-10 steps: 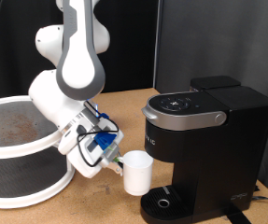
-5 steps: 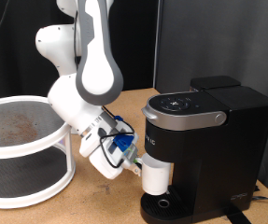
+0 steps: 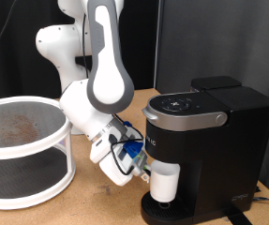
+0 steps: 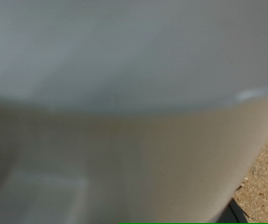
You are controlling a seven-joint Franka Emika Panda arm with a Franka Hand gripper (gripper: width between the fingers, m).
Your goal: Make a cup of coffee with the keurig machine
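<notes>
The white cup [image 3: 165, 183] hangs just above the round drip base [image 3: 168, 209] of the black keurig machine [image 3: 204, 141], under its silver-grey handle [image 3: 183, 119]. My gripper [image 3: 149, 175] reaches in from the exterior view's left and is shut on the cup's side. In the wrist view the cup's white wall [image 4: 124, 103] fills nearly the whole picture and my fingers do not show. A sliver of brown table [image 4: 264, 191] shows at one corner.
A white two-tier round wire rack [image 3: 22, 150] stands at the exterior view's left on the brown table [image 3: 97, 202]. A black backdrop hangs behind. My white arm [image 3: 101, 75] arches over the space between rack and machine.
My gripper has carried the cup toward the exterior view's right, from beside the machine to under its brew head over the drip base. The arm has swung and lowered with it.
</notes>
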